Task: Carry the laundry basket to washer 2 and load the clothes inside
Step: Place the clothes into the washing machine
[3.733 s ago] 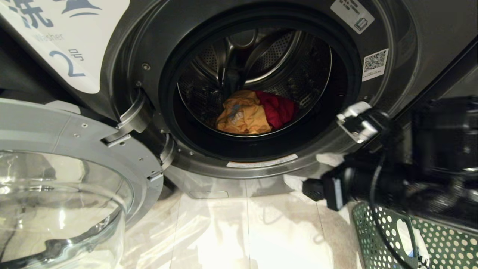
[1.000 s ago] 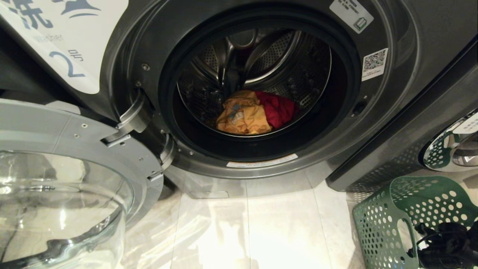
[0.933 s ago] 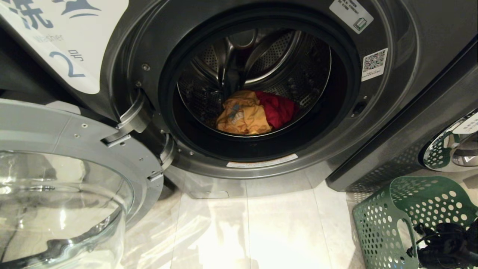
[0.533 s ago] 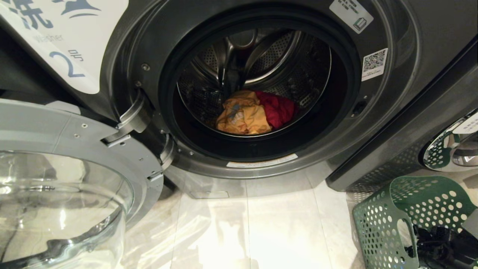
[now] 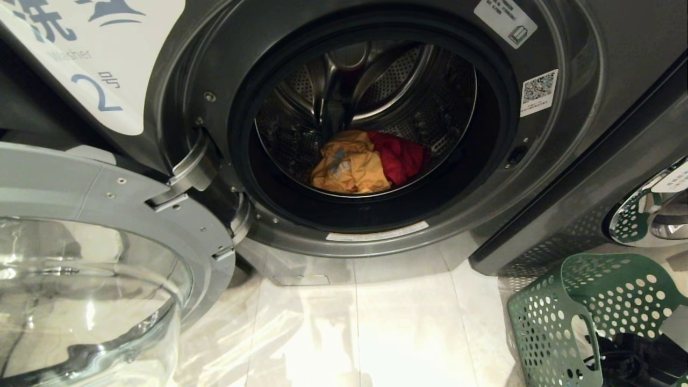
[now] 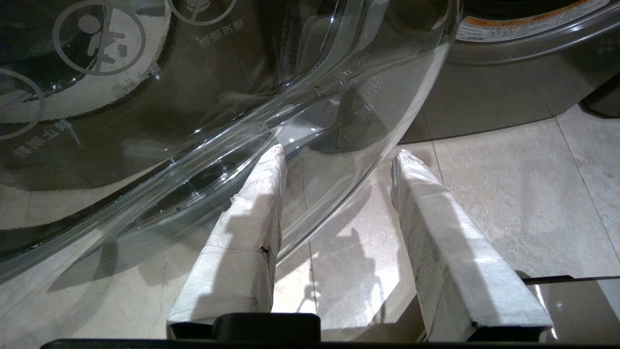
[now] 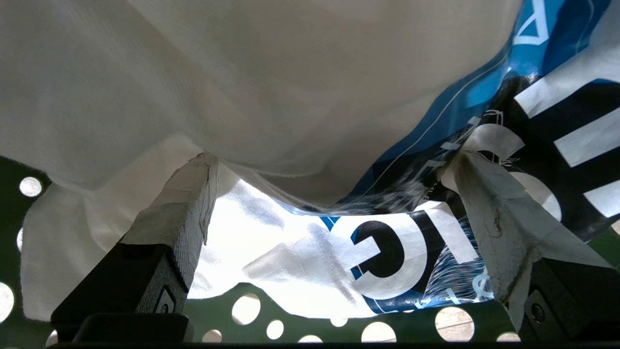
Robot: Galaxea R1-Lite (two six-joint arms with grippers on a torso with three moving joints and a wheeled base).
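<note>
Fabric, white with blue print [image 7: 310, 121], fills the basket [image 5: 543, 322] where we press our spread right hand [image 7: 334, 160]; our left hand [image 6: 339, 155] hangs spread.

White label [image 5: 80, 59] on washer 2 [image 5: 570, 134]: blue "2", faint "Washer". QR sticker [image 5: 539, 91] right of drum opening. Big "G" on white garment [image 7: 382, 252] in basket.

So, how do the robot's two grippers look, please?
The left gripper has two long, tapered fingers wrapped in white tape on a black base. The right gripper is similar: white-wrapped, slightly frayed fingers on black blocks with small screws. In the head view, the right arm is black with thin black cables.
</note>
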